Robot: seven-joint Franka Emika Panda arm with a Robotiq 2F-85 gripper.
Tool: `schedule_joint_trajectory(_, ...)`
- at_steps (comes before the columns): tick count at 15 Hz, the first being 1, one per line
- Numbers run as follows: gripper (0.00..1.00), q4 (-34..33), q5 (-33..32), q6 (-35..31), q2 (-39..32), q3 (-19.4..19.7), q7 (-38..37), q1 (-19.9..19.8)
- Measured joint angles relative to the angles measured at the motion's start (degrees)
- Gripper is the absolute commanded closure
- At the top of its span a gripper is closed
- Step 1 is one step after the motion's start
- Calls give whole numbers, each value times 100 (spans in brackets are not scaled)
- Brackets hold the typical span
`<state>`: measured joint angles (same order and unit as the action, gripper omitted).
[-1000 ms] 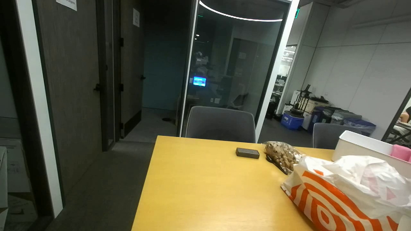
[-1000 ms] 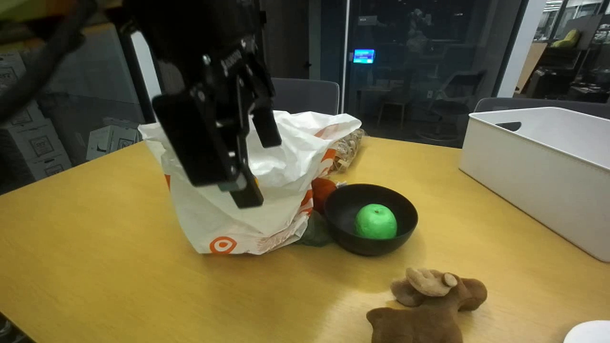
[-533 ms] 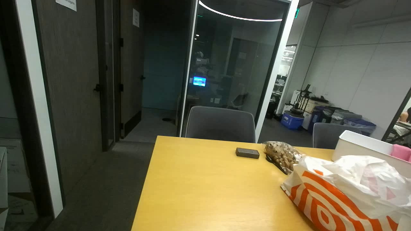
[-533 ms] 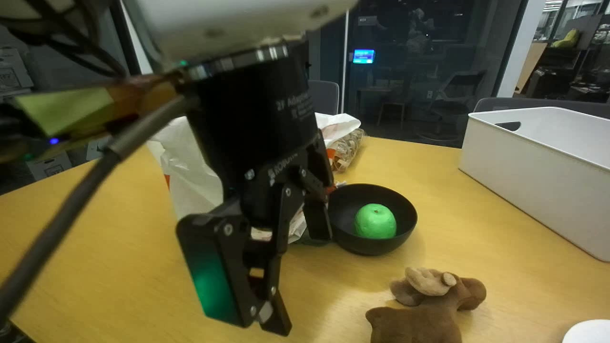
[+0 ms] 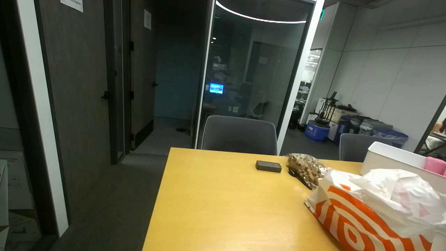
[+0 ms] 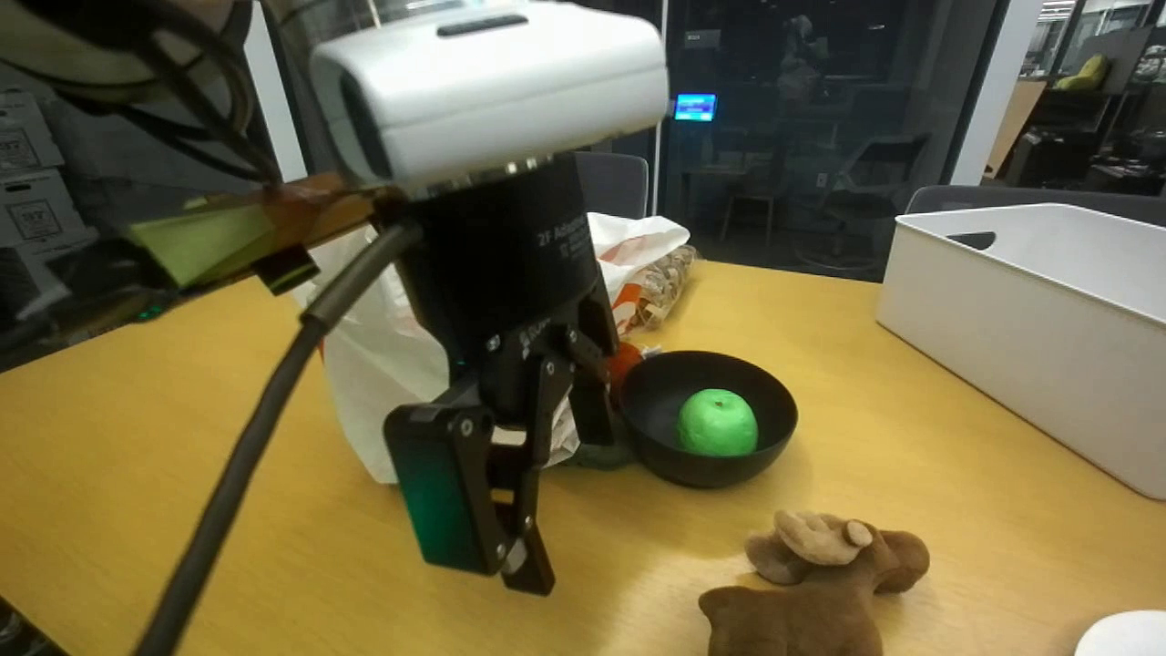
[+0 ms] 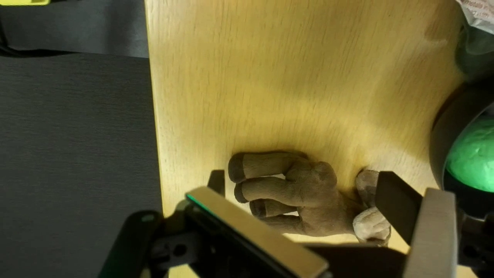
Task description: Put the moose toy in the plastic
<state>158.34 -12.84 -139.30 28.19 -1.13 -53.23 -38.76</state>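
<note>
The brown moose toy [image 6: 811,615] lies on its side on the table in an exterior view, cut off by the lower frame edge. In the wrist view the moose toy [image 7: 316,193] lies beyond and between the jaws, its legs to the left and its pale antlers to the right. My gripper [image 6: 563,501] is open and empty, above the table in front of the bag and apart from the toy. It also shows in the wrist view [image 7: 303,191]. The white and orange plastic bag [image 5: 379,209] stands on the table; in an exterior view the arm partly hides the bag [image 6: 364,392].
A black bowl [image 6: 651,456] with a green fruit [image 6: 718,423] stands between bag and toy. A white bin [image 6: 1020,337] stands at the right. A snack bag [image 5: 306,169] and a small dark block [image 5: 268,166] lie behind the bag. The table edge [image 7: 156,127] runs near the toy's feet.
Over the second my gripper has come down from in front of the bag's upper part to low in front of it. In the last half second it rose slightly. The toy and bag have not moved.
</note>
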Motion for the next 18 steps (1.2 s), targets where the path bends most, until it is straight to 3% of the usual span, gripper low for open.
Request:
schedule_joint_trajectory(4,0,-246,-594,-29,-385,-66,-534,-19)
schedule_joint_trajectory(8,0,-713,-1732,-261,-1300,-6,-1281,-118)
schedule_joint_trajectory(11,0,-1027,-2203,-679,-2147,298,-1496,-19)
schedule_joint_trajectory(14,0,-1286,-2229,-1221,-2916,822,-1506,262)
schedule_joint_trajectory(15,20,-1367,-2255,-1448,-3145,1017,-1546,371)
schedule_joint_trajectory(18,42,-1549,-2294,-2240,-3702,1646,-1703,774)
